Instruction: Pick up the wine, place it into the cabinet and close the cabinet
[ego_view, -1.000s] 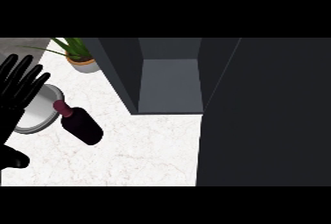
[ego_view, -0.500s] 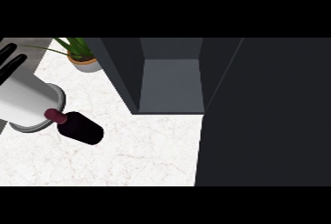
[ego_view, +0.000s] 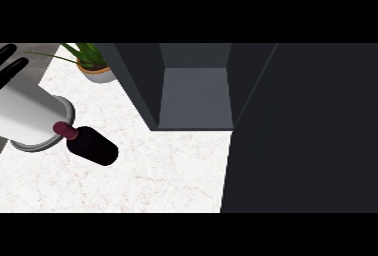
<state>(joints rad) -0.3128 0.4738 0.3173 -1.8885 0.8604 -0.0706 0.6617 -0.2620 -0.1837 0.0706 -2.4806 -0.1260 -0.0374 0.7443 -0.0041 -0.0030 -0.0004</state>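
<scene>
At far left, the left hand (ego_view: 12, 66) is showing only as black fingers at the picture's edge, extended and holding nothing; a grey-white roll (ego_view: 29, 114) is standing on a round base behind the wine (ego_view: 92, 145), which is standing upright on the counter (ego_view: 148, 175), ungrasped. A potted plant (ego_view: 92, 65) is standing behind it. Further right, the cabinet (ego_view: 196, 95) is standing open with its dark door (ego_view: 303, 130) swung toward the viewer. The right hand is not appearing. Judgement: the pick-up step is pending; the next move is calling for the fingers to come back over the bottle's body and close round it.
</scene>
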